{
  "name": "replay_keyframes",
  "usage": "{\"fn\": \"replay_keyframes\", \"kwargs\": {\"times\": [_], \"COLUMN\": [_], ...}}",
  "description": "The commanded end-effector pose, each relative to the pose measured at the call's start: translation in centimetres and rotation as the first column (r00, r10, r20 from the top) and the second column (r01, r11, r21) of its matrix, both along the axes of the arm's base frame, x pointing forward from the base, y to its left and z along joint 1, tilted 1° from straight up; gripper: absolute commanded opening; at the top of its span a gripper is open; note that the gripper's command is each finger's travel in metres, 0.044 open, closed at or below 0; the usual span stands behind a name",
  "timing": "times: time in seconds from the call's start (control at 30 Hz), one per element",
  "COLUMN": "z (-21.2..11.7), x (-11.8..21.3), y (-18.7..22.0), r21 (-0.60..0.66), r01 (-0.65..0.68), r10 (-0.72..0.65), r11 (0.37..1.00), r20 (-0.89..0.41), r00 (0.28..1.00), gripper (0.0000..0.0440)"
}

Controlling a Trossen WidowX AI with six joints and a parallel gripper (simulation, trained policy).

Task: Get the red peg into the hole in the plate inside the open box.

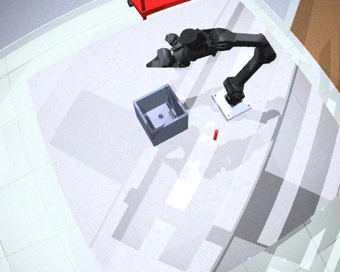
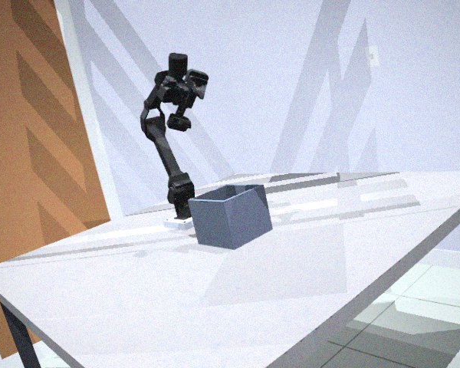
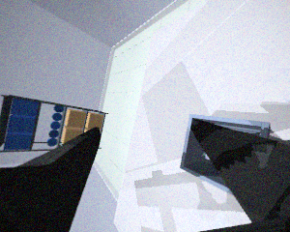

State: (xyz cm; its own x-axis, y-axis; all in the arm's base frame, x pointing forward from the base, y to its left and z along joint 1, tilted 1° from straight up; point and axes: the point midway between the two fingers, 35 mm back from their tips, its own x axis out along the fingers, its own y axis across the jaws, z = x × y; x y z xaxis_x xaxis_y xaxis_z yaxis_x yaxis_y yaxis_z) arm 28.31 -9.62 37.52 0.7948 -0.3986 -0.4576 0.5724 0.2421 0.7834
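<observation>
The red peg (image 1: 215, 135) appears to stand upright on the table between the arm's base and the box, and is not visible in the other views. The blue-grey open box (image 1: 171, 131) (image 2: 212, 223) (image 3: 187, 140) stands left of the base in the top view. The pale plate (image 1: 153, 115) at its bottom has a dark, empty hole (image 1: 160, 116). My gripper (image 1: 153, 63) (image 3: 147, 128) is open and empty, high above the table and well away from the peg. In the wrist view, its right finger covers part of the box.
The white base plate (image 1: 227, 115) (image 2: 175, 223) of the arm is close to the peg. A red cart (image 1: 161, 5) stands beyond the table's edge. A shelf with blue bins (image 3: 21, 123) shows in the wrist view. Shadows and bright patches cross the table (image 1: 85, 175) (image 2: 142, 309).
</observation>
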Motion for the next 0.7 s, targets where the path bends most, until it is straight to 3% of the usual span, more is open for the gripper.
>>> {"fn": "replay_keyframes", "kwargs": {"times": [0.0,0.67], "z": [-1.6,-9.2], "x": [0.5,-0.1], "y": [1.4,11.2], "r21": [0.071,0.443], "r01": [-0.035,-0.165], "r10": [0.038,0.289], "r11": [0.997,0.881], "r20": [-0.032,-0.229], "r00": [0.999,0.93], "gripper": [0.044,0.044]}}
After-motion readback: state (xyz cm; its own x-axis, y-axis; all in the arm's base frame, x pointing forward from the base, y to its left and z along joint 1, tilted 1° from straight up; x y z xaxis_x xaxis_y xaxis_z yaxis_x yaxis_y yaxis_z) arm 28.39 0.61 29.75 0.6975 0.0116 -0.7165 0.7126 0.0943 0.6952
